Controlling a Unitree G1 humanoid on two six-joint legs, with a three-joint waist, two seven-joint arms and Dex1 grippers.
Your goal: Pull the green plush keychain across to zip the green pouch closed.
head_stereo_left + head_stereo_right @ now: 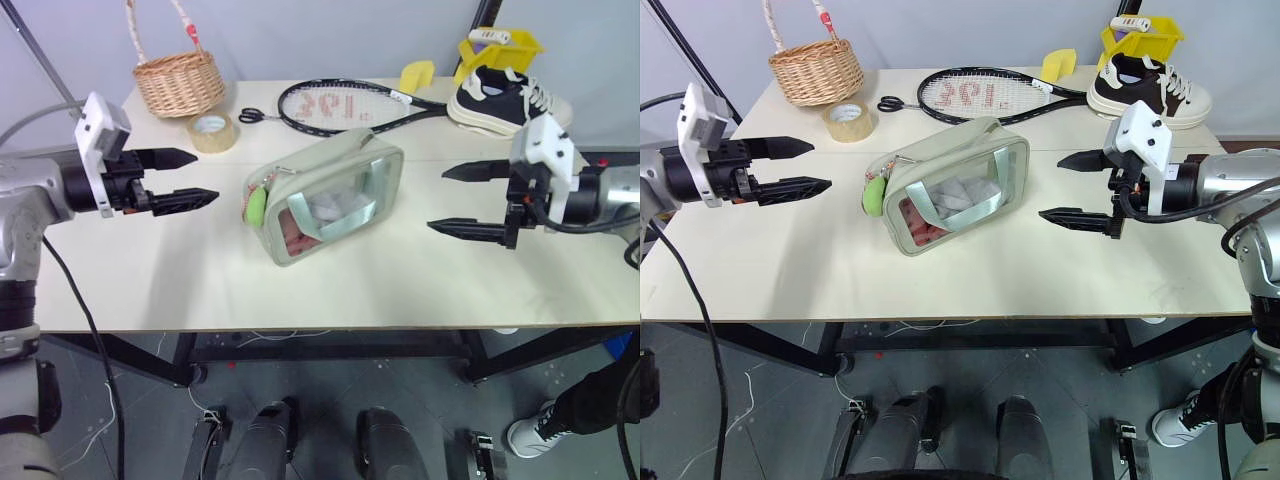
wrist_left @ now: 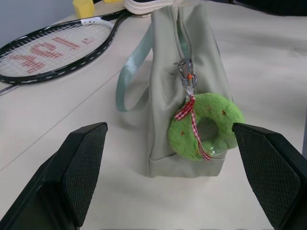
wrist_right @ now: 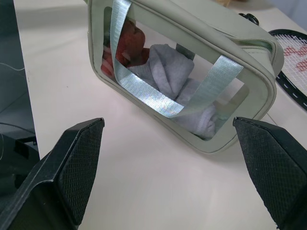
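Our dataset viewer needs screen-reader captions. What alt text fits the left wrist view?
A green plush keychain, ring-shaped with a red checked ribbon, hangs from the zipper pull at the near end of a green pouch on a pale table. The left end effector frames it, fingers open, touching nothing. A racket lies behind.

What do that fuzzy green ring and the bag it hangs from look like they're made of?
The green plush keychain looks like soft fuzzy fabric, with a matte pile. The green pouch seems to be smooth matte cloth or faux leather with a clear, glossy plastic window; its strap bands shine like satin.
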